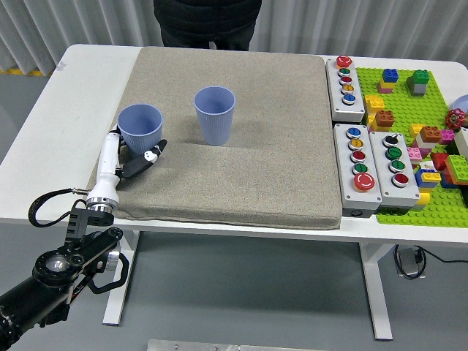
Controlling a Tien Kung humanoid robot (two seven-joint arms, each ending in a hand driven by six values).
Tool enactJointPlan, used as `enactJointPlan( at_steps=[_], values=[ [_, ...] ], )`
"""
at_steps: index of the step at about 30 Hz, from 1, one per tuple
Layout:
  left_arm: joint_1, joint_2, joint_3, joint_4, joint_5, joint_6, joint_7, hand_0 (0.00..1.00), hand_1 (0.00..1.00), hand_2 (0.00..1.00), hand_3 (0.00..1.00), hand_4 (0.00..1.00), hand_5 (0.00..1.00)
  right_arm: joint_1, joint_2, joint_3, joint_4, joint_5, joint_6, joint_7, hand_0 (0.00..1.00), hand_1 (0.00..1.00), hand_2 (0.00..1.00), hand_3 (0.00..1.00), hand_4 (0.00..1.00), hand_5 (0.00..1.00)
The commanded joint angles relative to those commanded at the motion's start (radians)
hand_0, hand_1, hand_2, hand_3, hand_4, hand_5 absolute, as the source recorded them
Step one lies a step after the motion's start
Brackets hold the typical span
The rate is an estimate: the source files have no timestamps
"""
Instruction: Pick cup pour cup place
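Note:
Two blue-purple plastic cups stand upright on the beige mat (241, 175). The left cup (140, 126) is near the mat's left edge. The second cup (215, 114) is to its right, further in. My left hand (134, 155) comes in from the lower left and opens around the lower part of the left cup, with the white thumb on its left side and a dark finger (151, 154) on its right. The cup's base is hidden behind the hand. My right hand is out of view.
Three grey button boxes (357, 167) line the mat's right edge. A green baseplate (409, 205) with several loose bricks lies at the far right. A person in dark clothes (207, 22) stands at the far side. A black cable (44, 205) loops off the near left edge.

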Motion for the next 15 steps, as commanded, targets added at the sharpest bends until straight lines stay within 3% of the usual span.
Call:
enactJointPlan(
  at_steps=[15],
  values=[
    [0.031, -0.002, -0.035, -0.022, 0.044, 0.002, 0.004, 0.759, 0.801, 0.998, 0.998, 0.998, 0.511, -0.010, -0.001, 0.004, 0.000, -0.011, 0.005, -0.002, 0.692, 0.661, 0.612, 0.622, 0.002, 0.403]
  ],
)
